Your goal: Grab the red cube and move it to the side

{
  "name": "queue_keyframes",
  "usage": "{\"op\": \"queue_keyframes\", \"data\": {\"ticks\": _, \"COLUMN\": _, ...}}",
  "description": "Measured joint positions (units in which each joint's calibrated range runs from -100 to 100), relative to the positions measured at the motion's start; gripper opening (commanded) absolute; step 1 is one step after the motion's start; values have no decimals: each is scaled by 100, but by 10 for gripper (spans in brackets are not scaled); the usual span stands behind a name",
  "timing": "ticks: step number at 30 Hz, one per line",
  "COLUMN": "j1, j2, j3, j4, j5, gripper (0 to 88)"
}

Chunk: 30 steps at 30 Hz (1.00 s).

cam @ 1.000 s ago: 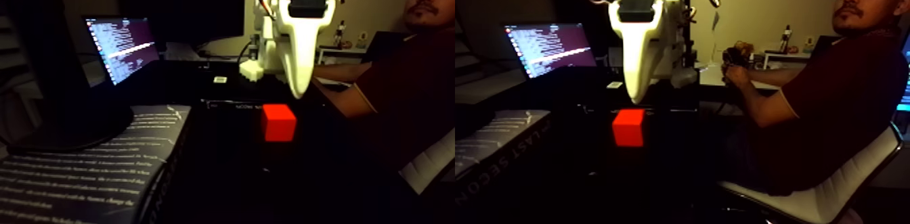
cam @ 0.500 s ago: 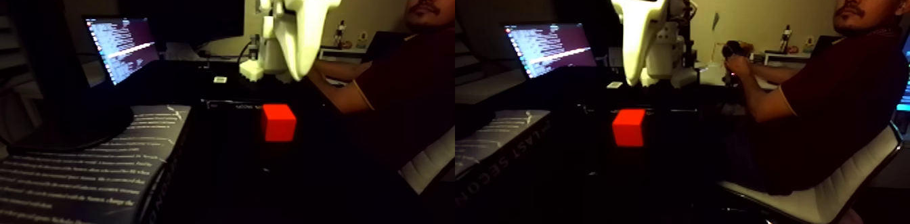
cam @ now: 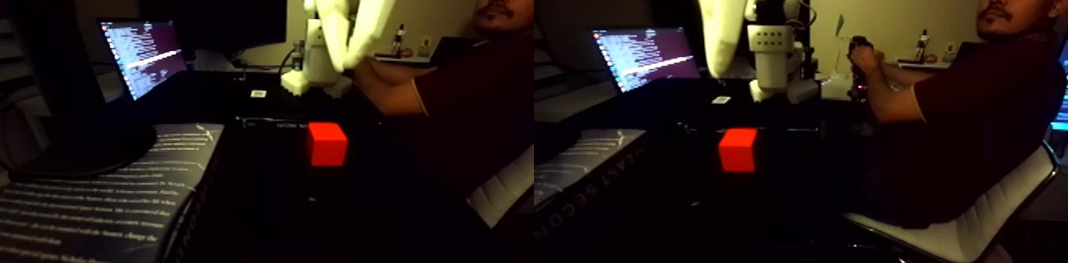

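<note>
Fixed view, left half: your gripper point(cam: 343, 63) hangs high above the dark table point(cam: 262, 203), its white tip pointing down, well above the red cube point(cam: 326, 144) and a bit behind it. Two tapered white finger shapes show, converging to a V at their tips, but I can't tell if the jaws are spread or closed. Nothing is in them. The cube sits flat on the table, upright, free on all sides, with a book cover point(cam: 95, 195) off to its left and a lit laptop screen point(cam: 143, 56) further back. The person point(cam: 469, 83) sits to the right, arm reaching toward the arm's base.

Fixed view, right half: same layout. The gripper tip shows up and left of the cube, well apart from it. The white base point(cam: 775, 63) stands behind the cube. The person's hands point(cam: 862, 63) hold something near the base, too dark to name.

Handling, my read: the cube looks rigid, light and matte, so it shouldn't slip or crush. It's about jaw-width, so you'll need a wide opening. Come straight down, take two opposite vertical faces at mid-height, square to them. An off-centre pinch on an edge may twist it out.
</note>
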Motion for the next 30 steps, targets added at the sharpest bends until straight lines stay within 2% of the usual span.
{"op": "queue_keyframes", "data": {"ticks": 3, "j1": 62, "j2": 513, "j3": -708, "j4": 808, "j5": 519, "gripper": 8}}
{"op": "queue_keyframes", "data": {"ticks": 5, "j1": 93, "j2": 774, "j3": -898, "j4": 1240, "j5": 687, "gripper": 8}}
{"op": "queue_keyframes", "data": {"ticks": 10, "j1": 185, "j2": 1136, "j3": -708, "j4": 1575, "j5": 1227, "gripper": 8}}
{"op": "queue_keyframes", "data": {"ticks": 30, "j1": 278, "j2": 1658, "j3": -490, "j4": 1289, "j5": 1788, "gripper": 8}}
